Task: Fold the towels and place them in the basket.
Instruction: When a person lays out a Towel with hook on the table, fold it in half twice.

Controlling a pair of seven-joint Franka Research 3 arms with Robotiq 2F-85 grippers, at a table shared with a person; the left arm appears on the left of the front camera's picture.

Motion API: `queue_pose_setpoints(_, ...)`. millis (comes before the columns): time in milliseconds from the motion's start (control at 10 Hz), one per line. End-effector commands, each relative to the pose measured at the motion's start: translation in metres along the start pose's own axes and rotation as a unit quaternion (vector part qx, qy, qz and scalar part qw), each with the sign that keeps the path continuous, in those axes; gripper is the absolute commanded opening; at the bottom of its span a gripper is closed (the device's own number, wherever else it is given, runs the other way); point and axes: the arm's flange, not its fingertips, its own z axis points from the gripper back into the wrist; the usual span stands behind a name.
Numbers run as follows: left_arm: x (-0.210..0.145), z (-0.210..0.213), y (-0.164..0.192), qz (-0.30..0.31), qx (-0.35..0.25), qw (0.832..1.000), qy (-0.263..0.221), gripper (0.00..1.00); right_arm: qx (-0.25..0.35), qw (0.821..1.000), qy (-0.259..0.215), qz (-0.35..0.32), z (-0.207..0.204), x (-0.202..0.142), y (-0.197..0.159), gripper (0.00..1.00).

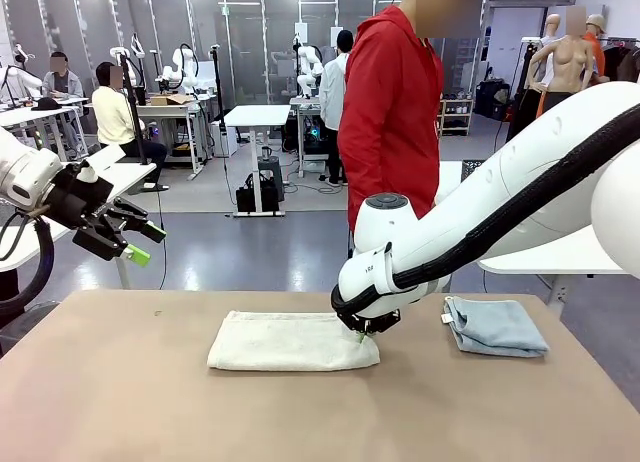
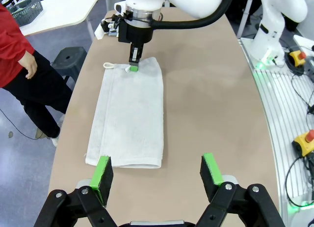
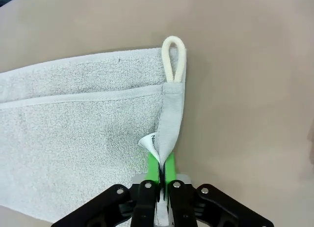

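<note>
The cream-white towel [image 1: 292, 341] lies folded into a long strip near the middle of the worktop [image 1: 150, 402], its long side running along the worktop's width. In my right wrist view its hanging loop [image 3: 174, 59] sticks out flat from one corner, and a hemmed edge [image 3: 170, 124] is pinched up into a ridge beside a small white label [image 3: 149, 142].

My right claw [image 3: 161, 170] is closed on that edge, green pads [image 3: 153, 168] pressed together with the cloth between them. From the front, this claw [image 1: 362, 334] sits at the towel's right end, low on the cloth, my right arm coming down from the right side. My left wrist view shows the same grip [image 2: 133, 67] at the towel's far end, close to the loop [image 2: 109, 66].

The light blue towel [image 1: 494, 326] rests crumpled and loosely folded near the worktop's right edge, toward the far side, apart from the cream one.

My left claw [image 1: 128, 240] hangs in the air off the worktop's far left corner, jaws spread wide and holding nothing; in its own view the green pads [image 2: 103, 172] stand well apart above the towel's near end [image 2: 128, 158].

A person in a red top [image 1: 392, 112] stands just beyond the far edge, behind my right arm.
</note>
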Motion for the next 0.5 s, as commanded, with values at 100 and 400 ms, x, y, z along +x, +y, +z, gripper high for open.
queue_pose_setpoints(100,0.002,0.002,0.001,0.001,-0.001,1.0,0.005,0.9,-0.017,1.0,-0.009,0.016,0.01,0.001,-0.028,0.09)
queue_pose_setpoints(400,0.002,0.002,0.001,0.001,-0.001,1.0,0.005,0.9,-0.032,0.998,0.009,0.048,0.038,-0.002,-0.083,0.09)
